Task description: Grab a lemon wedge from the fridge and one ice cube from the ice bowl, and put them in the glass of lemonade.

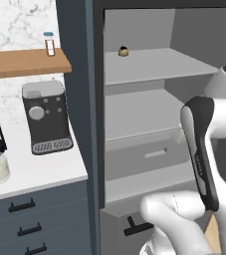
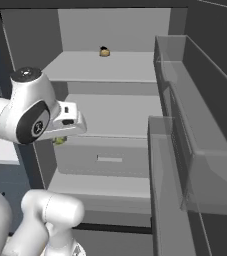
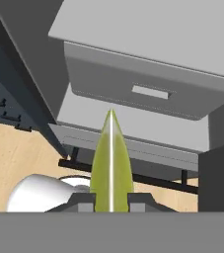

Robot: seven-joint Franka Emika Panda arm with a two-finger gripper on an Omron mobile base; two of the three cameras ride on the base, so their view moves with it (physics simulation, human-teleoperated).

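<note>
The jaws are nearly closed, pinching the tiny yellow-green lemon wedge (image 3: 111,165), which stands up between the dark fingertips (image 3: 82,201) in front of the open tall dark grey fridge (image 1: 79,99), by its light grey drawer (image 3: 143,89). A small round brown-gold object (image 2: 104,51) sits on the upper shelf (image 2: 105,67).

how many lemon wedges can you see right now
1. The lemon wedge is clamped between the gripper fingertips, in front of the open fridge. Others may be hidden behind the arm.
</note>
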